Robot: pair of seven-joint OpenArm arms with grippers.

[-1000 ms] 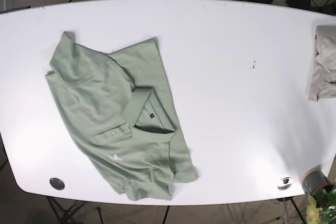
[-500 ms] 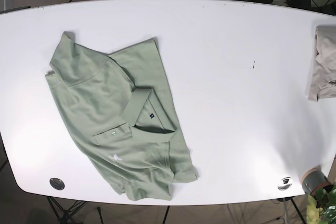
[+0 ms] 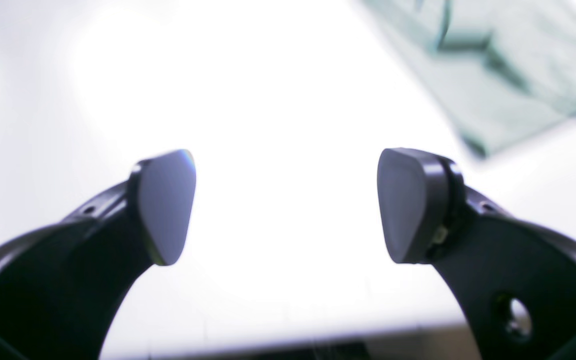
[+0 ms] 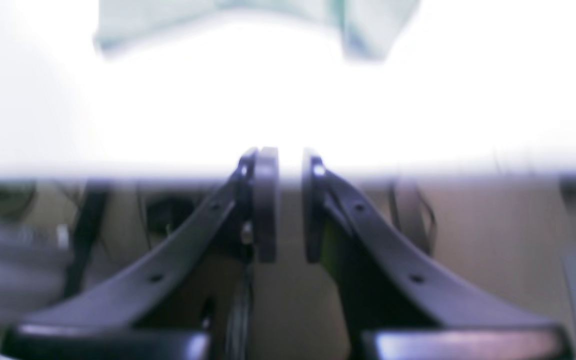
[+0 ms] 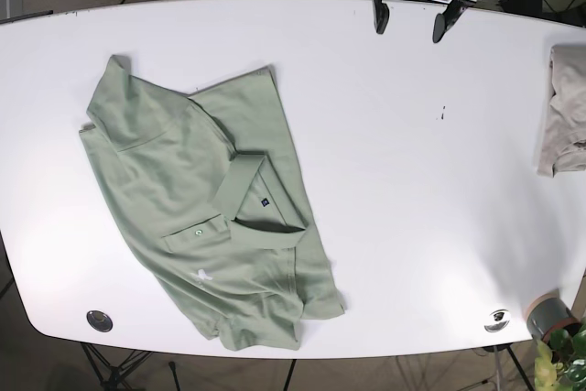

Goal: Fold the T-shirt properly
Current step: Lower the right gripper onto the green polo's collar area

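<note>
One green polo-style T-shirt (image 5: 211,212) lies crumpled and askew on the left half of a white desk (image 5: 412,208), its hem close to the near edge and its collar (image 5: 240,185) turned toward the centre. Near the desk's front rim sit two small round fittings, one at the left (image 5: 99,320) and one at the right (image 5: 496,320); a grey pot (image 5: 549,316) with green leaves stands just off the near right corner. A beige folded garment (image 5: 566,121) rests at the desk's right edge, well apart from the shirt.

At the far edge, right of centre, the left gripper (image 5: 412,14) hangs over the desk with its dark fingers (image 3: 165,205) spread wide and nothing between them; its wrist view shows the shirt blurred at upper right. The right gripper (image 4: 284,205), barely visible at the far left corner in the base view, sits beyond the desk's rim with its fingers (image 4: 265,200) drawn nearly together, a narrow gap left, grasping nothing; the shirt appears blurred beyond.
</note>
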